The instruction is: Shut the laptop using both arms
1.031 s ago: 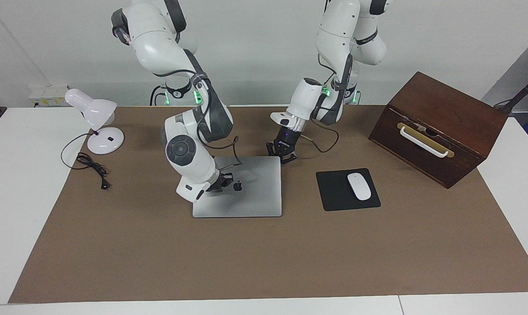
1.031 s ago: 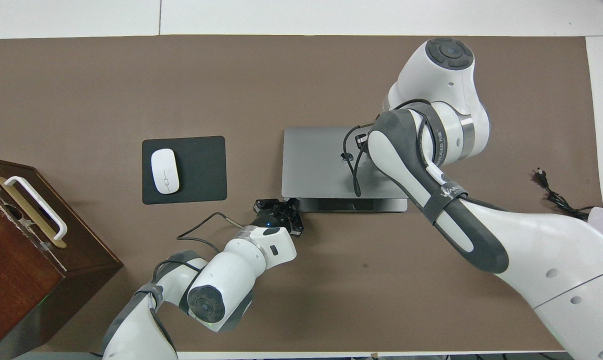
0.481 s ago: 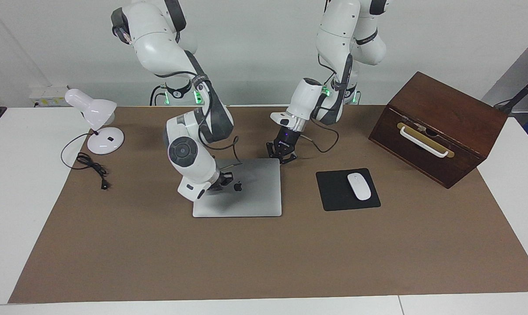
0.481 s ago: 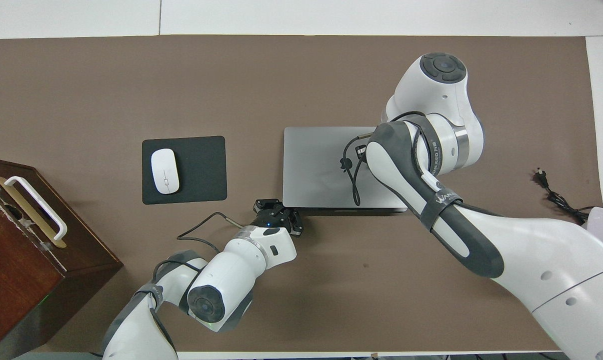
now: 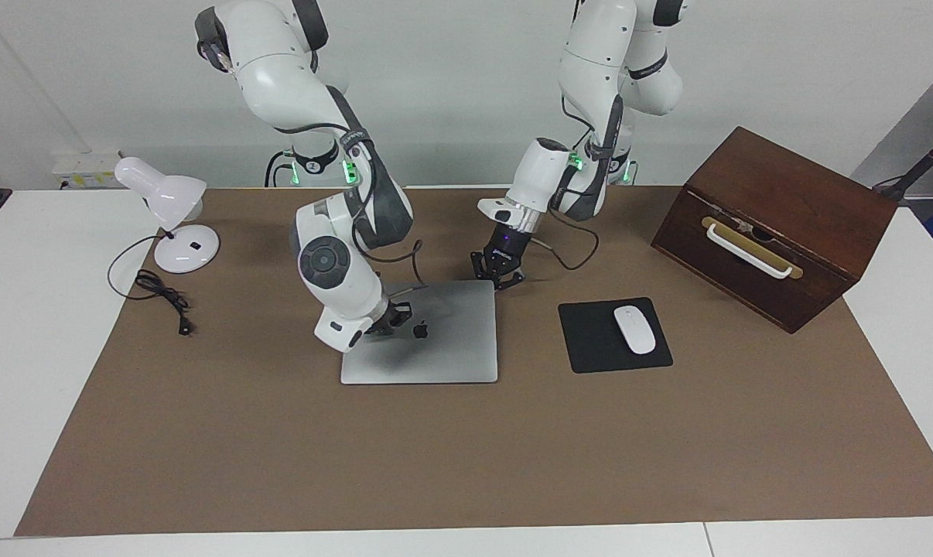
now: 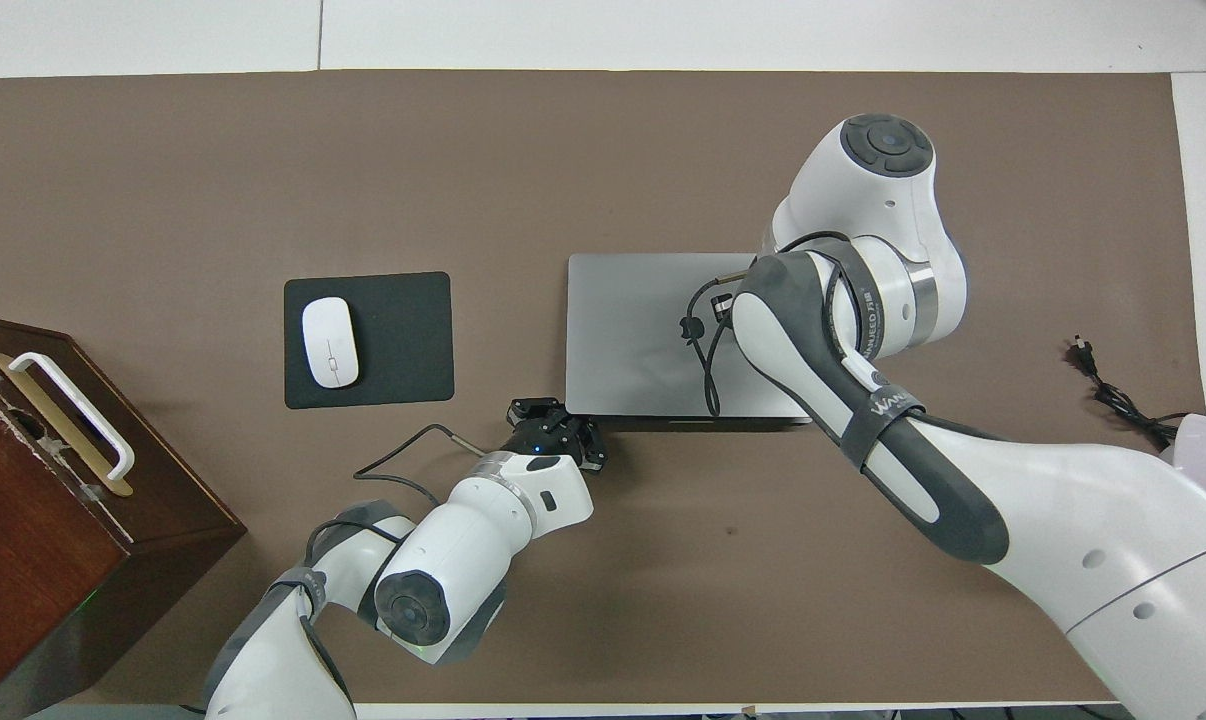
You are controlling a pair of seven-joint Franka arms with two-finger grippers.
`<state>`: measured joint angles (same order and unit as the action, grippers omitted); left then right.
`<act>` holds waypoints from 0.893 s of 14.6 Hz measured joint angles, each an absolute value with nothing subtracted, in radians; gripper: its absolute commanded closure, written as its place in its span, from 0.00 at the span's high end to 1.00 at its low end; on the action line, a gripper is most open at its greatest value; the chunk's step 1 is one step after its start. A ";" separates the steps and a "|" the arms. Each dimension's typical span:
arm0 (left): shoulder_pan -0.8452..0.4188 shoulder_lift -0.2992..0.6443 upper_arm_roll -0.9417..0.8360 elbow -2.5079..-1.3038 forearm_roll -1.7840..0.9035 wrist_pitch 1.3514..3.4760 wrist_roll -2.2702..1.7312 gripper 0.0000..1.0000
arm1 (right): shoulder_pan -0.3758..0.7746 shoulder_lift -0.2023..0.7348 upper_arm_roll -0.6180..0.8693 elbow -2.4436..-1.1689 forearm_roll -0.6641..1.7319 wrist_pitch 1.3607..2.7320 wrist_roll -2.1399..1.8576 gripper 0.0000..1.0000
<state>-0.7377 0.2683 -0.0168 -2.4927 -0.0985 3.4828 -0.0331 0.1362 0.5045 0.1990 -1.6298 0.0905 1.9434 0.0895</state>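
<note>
A plain white wall backs the two robots, and a brown mat [image 5: 466,449] covers most of the white table [image 5: 25,371]. Near the middle of the mat the laptop [image 5: 443,352] lies shut and flat, its lid up with the dark logo showing.

The right gripper [image 5: 393,317] is down on the lid just beside the logo, at about nine o'clock from it in the facing view. Its wrist hides most of it, and I cannot tell how its jaws stand. In the overhead view only a sliver of it shows at the arm's edge [image 6: 720,300].

The left gripper [image 5: 499,269] hangs at the lid's corner nearest the robots on the left arm's end, at about one o'clock from the logo in the facing view. It points down, its black fingers spread in a narrow fork, holding nothing; whether it touches the corner I cannot tell. From overhead it sits [image 6: 558,432] just off that same corner.

A black mouse pad [image 5: 582,340] with a white mouse [image 5: 635,329] lies beside the laptop toward the left arm's end. A dark wooden box [image 5: 776,224] with a pale handle stands at about two o'clock from the pad in the facing view. At the right arm's end stands a white desk lamp [image 5: 169,216], its black cord [image 5: 161,298] trailing onto the mat.
</note>
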 measured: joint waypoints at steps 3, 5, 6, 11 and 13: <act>-0.738 0.268 -0.017 -2.493 -0.099 3.483 -0.033 0.00 | 0.136 0.504 0.199 -1.630 0.090 1.944 0.090 0.00; -0.738 0.268 -0.017 -2.493 -0.099 3.483 -0.032 0.00 | 0.136 0.503 0.199 -1.630 0.090 1.944 0.099 0.00; -0.738 0.268 -0.017 -2.493 -0.099 3.483 -0.032 0.00 | 0.136 0.501 0.199 -1.630 0.090 1.944 0.108 0.00; -0.738 0.268 -0.017 -2.493 -0.099 3.483 -0.032 0.00 | 0.136 0.495 0.205 -1.629 0.090 1.943 0.115 0.00; -0.738 0.268 -0.017 -2.493 -0.099 3.483 -0.032 0.00 | 0.136 0.494 0.217 -1.629 0.090 1.943 0.141 0.00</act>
<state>-0.7377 0.2683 -0.0168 -2.4927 -0.0985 3.4828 -0.0323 0.1365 0.4940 0.2173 -1.6288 0.0905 1.9429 0.1408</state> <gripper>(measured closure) 0.991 0.991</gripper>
